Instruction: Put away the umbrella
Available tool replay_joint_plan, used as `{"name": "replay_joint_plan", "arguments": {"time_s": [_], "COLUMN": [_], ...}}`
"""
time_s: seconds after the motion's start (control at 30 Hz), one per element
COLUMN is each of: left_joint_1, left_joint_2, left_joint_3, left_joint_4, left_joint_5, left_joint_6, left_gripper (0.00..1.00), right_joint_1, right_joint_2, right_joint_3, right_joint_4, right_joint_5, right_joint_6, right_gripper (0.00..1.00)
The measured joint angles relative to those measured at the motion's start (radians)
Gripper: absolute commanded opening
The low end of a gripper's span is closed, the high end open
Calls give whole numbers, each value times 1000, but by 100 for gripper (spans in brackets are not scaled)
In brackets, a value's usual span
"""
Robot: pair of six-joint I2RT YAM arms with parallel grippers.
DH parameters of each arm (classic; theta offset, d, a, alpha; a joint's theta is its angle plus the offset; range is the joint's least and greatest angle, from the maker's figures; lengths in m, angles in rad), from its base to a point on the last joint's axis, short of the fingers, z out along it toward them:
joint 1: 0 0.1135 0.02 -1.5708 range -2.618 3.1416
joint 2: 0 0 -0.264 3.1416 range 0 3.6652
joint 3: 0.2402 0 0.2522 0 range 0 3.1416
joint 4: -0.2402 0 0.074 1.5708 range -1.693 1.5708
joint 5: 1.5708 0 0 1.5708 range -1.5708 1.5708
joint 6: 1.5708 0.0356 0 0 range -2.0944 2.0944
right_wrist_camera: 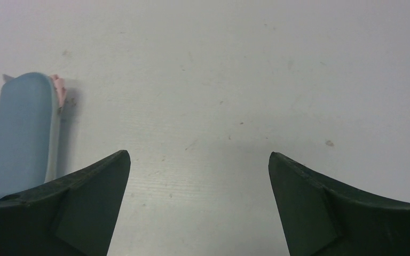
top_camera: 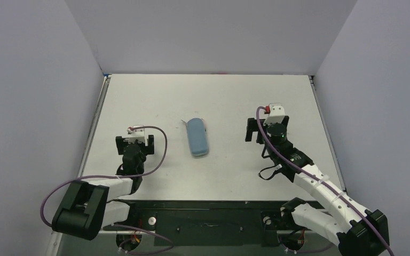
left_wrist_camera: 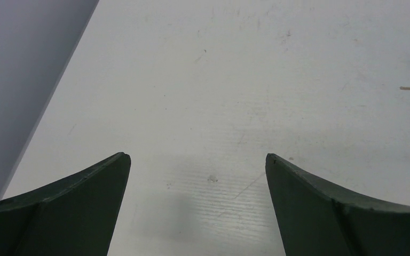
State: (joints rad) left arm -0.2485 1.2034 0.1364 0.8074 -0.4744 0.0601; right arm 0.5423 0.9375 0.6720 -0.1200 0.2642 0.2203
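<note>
Pale blue, the oblong case lies at the middle of the white table. Of the umbrella we see only a scrap of pink fabric, peeking from the case's seam near its 12 o'clock end. At the case's 9 o'clock the left gripper, and at 3 o'clock the right gripper, both gape wide, grasping nothing and apart from the case.

You're looking at a robotics lab cell — a scuffed white table boxed in by plain grey panels on three sides, with a left arm and right arm trailing purple cables, bolted to a black base rail.
</note>
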Motion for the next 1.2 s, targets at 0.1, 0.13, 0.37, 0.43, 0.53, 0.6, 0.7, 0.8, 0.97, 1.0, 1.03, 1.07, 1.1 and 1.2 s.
{"name": "replay_joint_plan", "arguments": {"time_s": [0.1, 0.13, 0.37, 0.43, 0.53, 0.6, 0.7, 0.8, 0.97, 1.0, 1.03, 1.07, 1.1, 1.2], "left_joint_1": [15, 19, 47, 69, 92, 94, 95, 97, 100, 100, 100, 100, 100, 101], "left_joint_2": [36, 42, 158, 204, 257, 259, 260, 260, 260, 260, 260, 260, 260, 260], "left_joint_3": [22, 30, 29, 14, -2, 2, 25, 40, 40, 40, 40, 40, 41, 41], "left_joint_4": [35, 41, 246, 307, 354, 359, 353, 354, 351, 349, 349, 349, 348, 348], "left_joint_5": [55, 74, 182, 205, 213, 209, 193, 184, 175, 174, 172, 171, 171, 171], "left_joint_6": [13, 15, -1, -7, -23, -34, -58, -72, -83, -83, -83, -84, -84, -84], "left_gripper": [97, 97, 97, 97, 97, 97, 97, 97, 97, 97, 97, 97, 97, 97], "right_joint_1": [-62, -81, -185, -218, -266, -297, -338, -396, -438, -443, -446, -455, -460, -477], "right_joint_2": [-7, -16, -51, -30, 17, 51, 115, 209, 298, 328, 350, 381, 401, 432], "right_joint_3": [-44, -68, -232, -259, -299, -337, -384, -407, -407, -407, -407, -410, -411, -418], "right_joint_4": [41, 63, 254, 312, 420, 501, 618, 726, 856, 903, 930, 974, 996, 1033], "right_joint_5": [38, 46, 105, 119, 130, 137, 139, 123, 95, 85, 80, 75, 75, 72], "right_joint_6": [0, -2, -66, -79, -85, -90, -100, -104, -125, -129, -131, -130, -130, -129], "right_gripper": [99, 99, 99, 99, 99, 99, 99, 99, 99, 99, 99, 99, 99, 99]}}
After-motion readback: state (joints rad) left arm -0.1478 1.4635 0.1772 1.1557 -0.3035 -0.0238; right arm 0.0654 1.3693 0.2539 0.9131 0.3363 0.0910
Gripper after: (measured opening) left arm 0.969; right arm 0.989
